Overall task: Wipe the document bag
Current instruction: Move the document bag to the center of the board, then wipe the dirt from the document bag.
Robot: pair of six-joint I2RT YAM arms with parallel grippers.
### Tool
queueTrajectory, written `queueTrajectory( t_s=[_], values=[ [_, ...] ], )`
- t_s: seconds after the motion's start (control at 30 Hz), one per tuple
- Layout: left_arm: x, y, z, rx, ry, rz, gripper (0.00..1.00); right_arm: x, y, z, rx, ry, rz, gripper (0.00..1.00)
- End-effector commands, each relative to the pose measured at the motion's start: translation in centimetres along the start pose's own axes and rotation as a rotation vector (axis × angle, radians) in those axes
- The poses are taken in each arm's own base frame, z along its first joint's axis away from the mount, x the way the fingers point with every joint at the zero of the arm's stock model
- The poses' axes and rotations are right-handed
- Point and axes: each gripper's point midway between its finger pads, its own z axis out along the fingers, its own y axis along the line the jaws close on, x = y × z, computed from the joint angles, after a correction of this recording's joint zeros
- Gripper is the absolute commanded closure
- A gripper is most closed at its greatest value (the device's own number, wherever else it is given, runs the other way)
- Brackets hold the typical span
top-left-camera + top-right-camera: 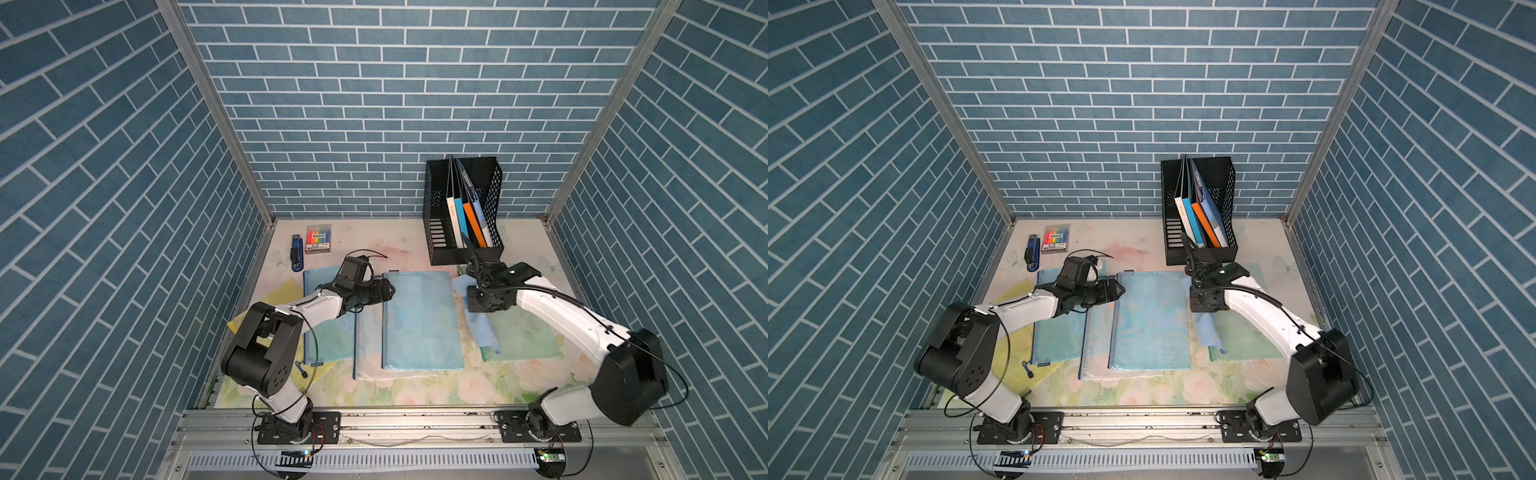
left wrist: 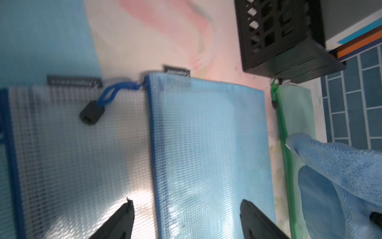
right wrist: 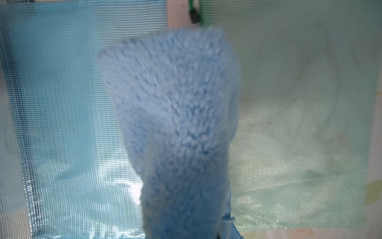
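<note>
Blue cloth (image 3: 171, 124): pinches it in right gripper (image 1: 478, 301) beside green bag (image 1: 528, 336); holds left gripper (image 2: 186, 204) spread over blue document bag (image 2: 206, 134).

The tall black file rack (image 1: 463, 212) blocks the back of the table (image 1: 395, 249), and the right arm (image 1: 552, 303) with its blue cloth (image 1: 482, 330) crowds the spot just in front of it. From the rack across to the pack of coloured markers the table lies bare. The bags (image 1: 419, 320) in front of the rack lie flat.
</note>
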Motion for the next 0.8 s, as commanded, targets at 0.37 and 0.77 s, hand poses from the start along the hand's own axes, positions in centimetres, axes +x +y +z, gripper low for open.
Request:
queueTrajectory(
  t_s=[0.37, 0.77],
  values=[
    [3.4, 0.4, 1.0, 0.118, 0.079, 0.008, 0.15, 1.9, 6.7, 8.1, -0.032, 0.121, -0.045, 1.0],
    [3.7, -0.8, 1.5, 0.2, 0.099, 0.007, 0.18, 4.3, 8.3, 11.7, -0.047, 0.214, -0.056, 1.0]
  ],
)
